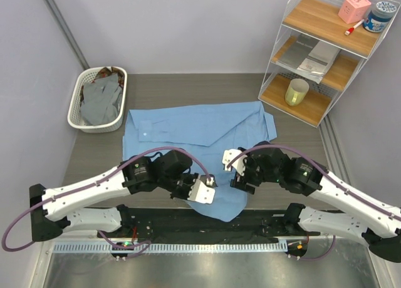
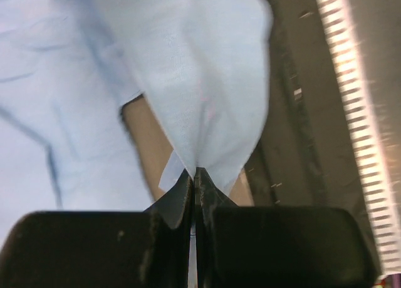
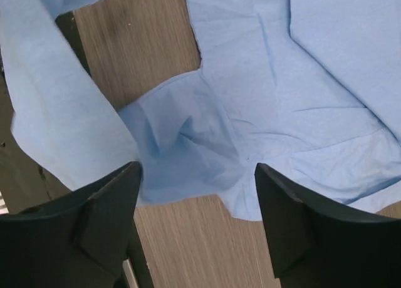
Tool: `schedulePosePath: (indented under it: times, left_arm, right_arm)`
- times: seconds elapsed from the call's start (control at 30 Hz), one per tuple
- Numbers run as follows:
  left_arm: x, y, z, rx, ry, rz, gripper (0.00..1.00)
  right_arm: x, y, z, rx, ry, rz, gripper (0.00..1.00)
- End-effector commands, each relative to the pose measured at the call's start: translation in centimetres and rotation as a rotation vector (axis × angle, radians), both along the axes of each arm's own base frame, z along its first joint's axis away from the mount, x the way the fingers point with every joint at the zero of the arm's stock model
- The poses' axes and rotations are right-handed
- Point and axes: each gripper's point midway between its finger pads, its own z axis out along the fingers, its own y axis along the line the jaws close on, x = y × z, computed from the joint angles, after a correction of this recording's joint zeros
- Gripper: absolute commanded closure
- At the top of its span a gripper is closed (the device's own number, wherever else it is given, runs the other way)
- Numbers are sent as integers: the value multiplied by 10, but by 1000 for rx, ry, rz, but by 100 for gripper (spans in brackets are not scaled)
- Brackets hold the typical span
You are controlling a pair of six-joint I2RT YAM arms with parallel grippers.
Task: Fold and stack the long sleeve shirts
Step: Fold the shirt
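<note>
The light blue collared shirt (image 1: 194, 128) lies spread on the table, with a sleeve trailing toward the near edge. My left gripper (image 1: 205, 186) is shut on the sleeve's edge (image 2: 200, 100), which fans out from the closed fingertips (image 2: 195, 175). My right gripper (image 1: 233, 170) is open and empty, its fingers (image 3: 106, 206) spread well above a bunched fold of the blue shirt (image 3: 188, 138). Grey and brown shirts (image 1: 103, 97) lie in the white basket.
A white basket (image 1: 78, 106) stands at the back left. A wire shelf rack (image 1: 326, 50) with a cup, papers and small items stands at the back right. A black mat and ribbed strip (image 2: 351, 113) run along the near edge.
</note>
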Motion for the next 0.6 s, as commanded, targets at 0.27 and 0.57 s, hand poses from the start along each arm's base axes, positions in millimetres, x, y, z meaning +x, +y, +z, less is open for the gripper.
schedulePosePath:
  times: [0.27, 0.57]
  left_arm:
    - [126, 29, 49, -4, -530, 489, 100]
    - [148, 37, 73, -53, -553, 651, 100]
  right_arm:
    - [-3, 51, 1, 104, 105, 98, 14]
    - [17, 68, 16, 227, 219, -6, 14]
